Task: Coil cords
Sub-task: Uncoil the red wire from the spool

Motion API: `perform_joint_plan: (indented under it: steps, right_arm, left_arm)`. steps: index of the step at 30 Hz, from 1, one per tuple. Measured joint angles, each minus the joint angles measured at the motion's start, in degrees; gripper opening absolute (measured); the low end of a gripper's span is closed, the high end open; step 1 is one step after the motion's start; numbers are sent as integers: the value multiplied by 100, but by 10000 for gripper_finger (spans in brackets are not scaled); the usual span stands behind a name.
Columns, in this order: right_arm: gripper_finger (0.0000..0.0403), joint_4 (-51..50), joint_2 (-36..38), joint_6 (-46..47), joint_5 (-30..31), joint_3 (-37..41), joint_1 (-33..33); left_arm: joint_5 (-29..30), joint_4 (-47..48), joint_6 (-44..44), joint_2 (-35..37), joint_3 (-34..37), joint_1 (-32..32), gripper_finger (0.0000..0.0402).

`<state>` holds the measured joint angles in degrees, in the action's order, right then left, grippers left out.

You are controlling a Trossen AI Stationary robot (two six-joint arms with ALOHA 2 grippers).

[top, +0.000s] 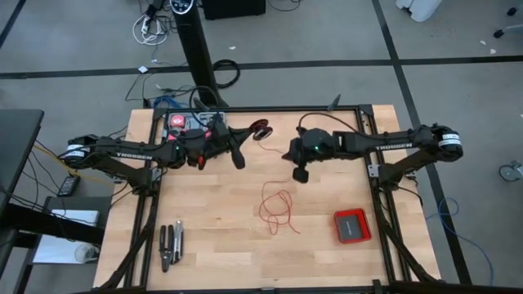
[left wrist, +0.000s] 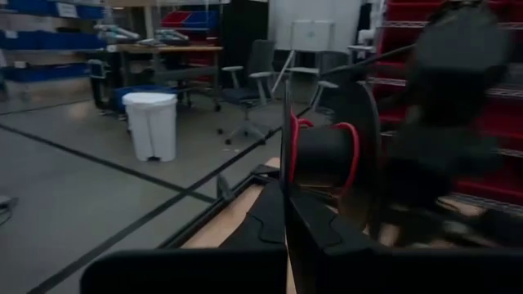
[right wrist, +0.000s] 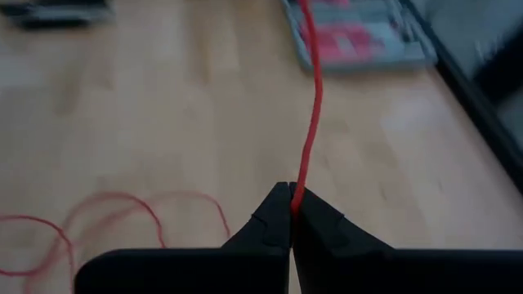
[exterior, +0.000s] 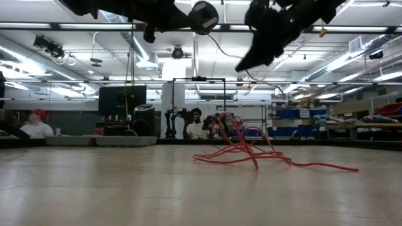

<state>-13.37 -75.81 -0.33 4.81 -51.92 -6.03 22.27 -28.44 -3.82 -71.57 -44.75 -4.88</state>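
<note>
High view lays out the whole table [top: 212, 245]: the red wire [top: 278, 208] lies as a loose squiggle of loops near the middle of the wooden top, its tangle stretched roughly from the far side toward the near edge. A small black spool [top: 261, 129] carrying a few red turns sits up near the far edge, held out at the tip of the left gripper [top: 245, 135], with its flat discs standing on edge. The right gripper [top: 301, 173] hangs just beyond the loops, on their right.

Right wrist view shows what the overhead picture cannot: the right gripper [right wrist: 291, 214] has its fingers pressed together on the wire [right wrist: 310, 122], which runs away from the fingertips in a slack, gentle curve toward a grey tray [right wrist: 359, 37], while slack loops lie on the wood to one side.

Left wrist view gives the spool [left wrist: 327, 155] close up, its axle lying across the line of sight, red wire wound round the core, and the left gripper [left wrist: 286, 216] shut on one of its discs.

Low view alone shows height: the loops [exterior: 245, 154] rise off the table in arches, and both arms hang well above them. A flat red box [top: 352, 225] and pliers [top: 171, 243] lie near the front edge.
</note>
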Motion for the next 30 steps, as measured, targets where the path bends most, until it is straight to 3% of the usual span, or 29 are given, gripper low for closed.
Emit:
perform_joint_plan:
  steps: [3,6,13,19,25,30]
  right_arm:
    - [3,-358,0,251,227,0,-212]
    - [10,-710,0,388,866,0,-307]
    - [66,-1359,55,578,1979,0,-312]
    - [106,-2423,229,1387,3046,-61,-392]
    - [106,-3218,362,1965,3845,-386,-363]
    - [103,-3123,546,1693,4667,-589,199]
  left_arm:
    - [-262,3,101,0,0,1,0]
    - [-507,111,372,0,0,1,0]
    - [-734,899,1662,0,0,1,0]
    - [-646,1352,2318,0,0,1,0]
    - [-582,1499,2567,0,0,1,0]
    - [181,1638,2638,0,0,1,0]
